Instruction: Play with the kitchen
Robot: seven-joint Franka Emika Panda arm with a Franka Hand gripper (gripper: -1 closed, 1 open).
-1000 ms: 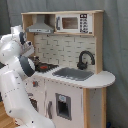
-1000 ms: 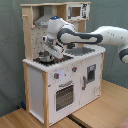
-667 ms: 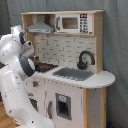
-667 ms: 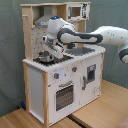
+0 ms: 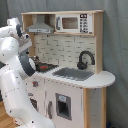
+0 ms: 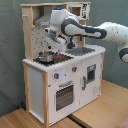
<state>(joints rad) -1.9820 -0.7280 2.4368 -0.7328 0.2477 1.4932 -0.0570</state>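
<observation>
Kitchen (image 6: 55, 75) stands on wood tabletop (image 6: 100, 117) against grey backdrop; arm's tool (image 6: 54, 46) hangs over pot (image 6: 46, 56) on hob (image 6: 56, 59), finger spread: cannot tell.

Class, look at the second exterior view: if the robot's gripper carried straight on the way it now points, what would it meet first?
The gripper points down, so it would probably meet the metal pot on the kitchen hob first; depth is uncertain.

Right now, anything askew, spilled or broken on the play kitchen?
Nothing stands out. The play kitchen stands upright, its oven door shut and its sink clear. A metal pot sits level on the hob, below the arm's tool.
</observation>
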